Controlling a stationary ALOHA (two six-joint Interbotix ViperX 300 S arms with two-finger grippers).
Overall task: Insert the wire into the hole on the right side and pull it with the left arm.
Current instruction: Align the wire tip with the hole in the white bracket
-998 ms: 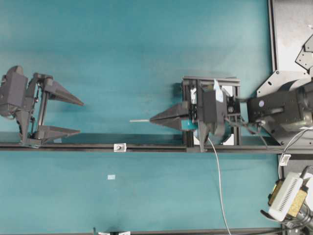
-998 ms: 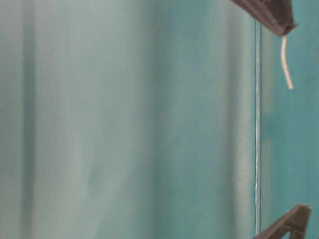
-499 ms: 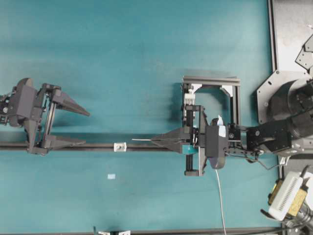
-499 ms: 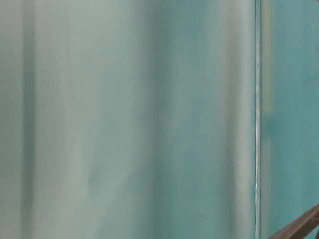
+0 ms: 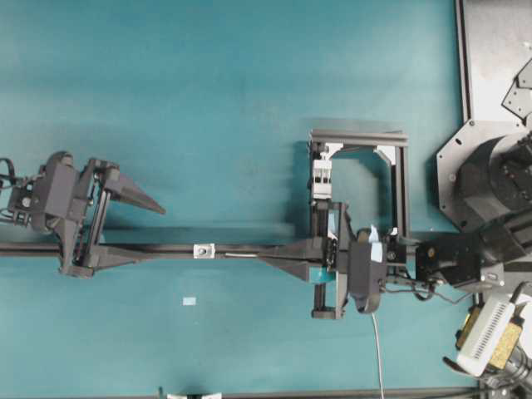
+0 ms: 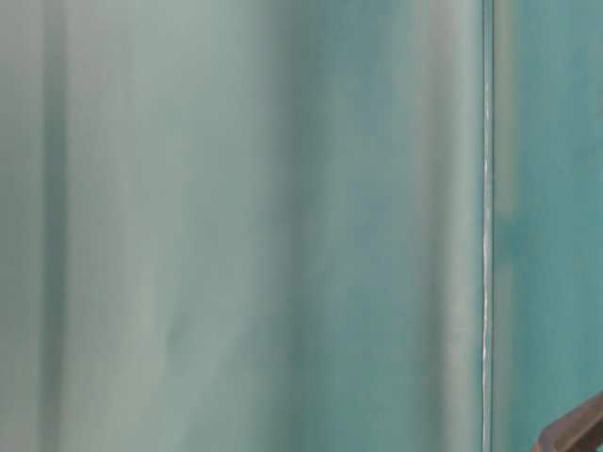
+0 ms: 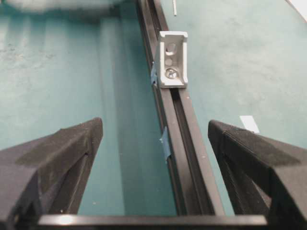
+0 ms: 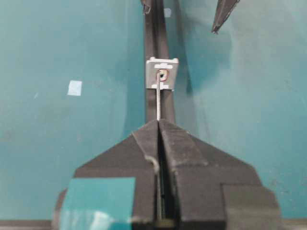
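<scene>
In the right wrist view my right gripper [image 8: 158,122] is shut on the wire [image 8: 159,98], a thin pale rod sticking straight out from the fingertips. Its tip lines up with the hole [image 8: 163,75] in the small white bracket [image 8: 162,82] on the black rail. From overhead the wire [image 5: 241,255] ends just right of the bracket [image 5: 203,249], with the right gripper [image 5: 261,256] over the rail. My left gripper [image 5: 154,230] stands open to the left of the bracket, its fingers straddling the rail. The left wrist view shows the left gripper [image 7: 154,122] empty and the bracket [image 7: 171,60] ahead.
A black rail [image 5: 166,249] crosses the teal table. A black profile frame [image 5: 357,137] with a white clip block [image 5: 322,176] stands behind the right gripper. A white tape patch [image 5: 189,300] lies in front. A thin white cable [image 5: 376,349] trails from the right wrist.
The right gripper came forward onto the rail and carried the wire into line with the bracket. The left gripper shifted right along the rail, staying open.
</scene>
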